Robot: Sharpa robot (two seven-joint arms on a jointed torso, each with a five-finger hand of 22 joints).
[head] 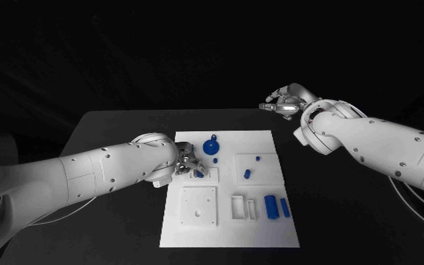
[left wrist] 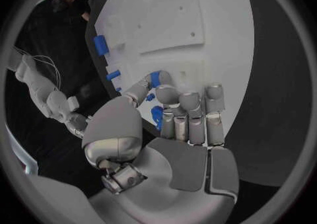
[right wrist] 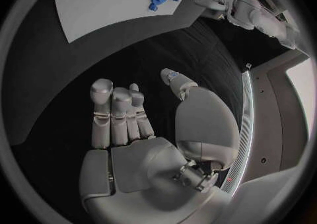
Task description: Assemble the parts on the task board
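Where left hand (head: pixel 187 162) rests, blue part (head: pixel 200 175) beneath

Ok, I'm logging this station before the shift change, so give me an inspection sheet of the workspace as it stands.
Surface: black table, bare around the board.
Job's things: white task board in the middle; round blue part near its far edge; two blue cylinders lying near its right side; small blue pieces mid-board.
Clutter: nothing seen.
Hands: left robot hand at the board's left part, pinching a small blue part against it; right robot hand raised beyond the board's far right corner, fingers apart, holding nothing.
Cables: thin wires along the right arm.
Surroundings: dark.
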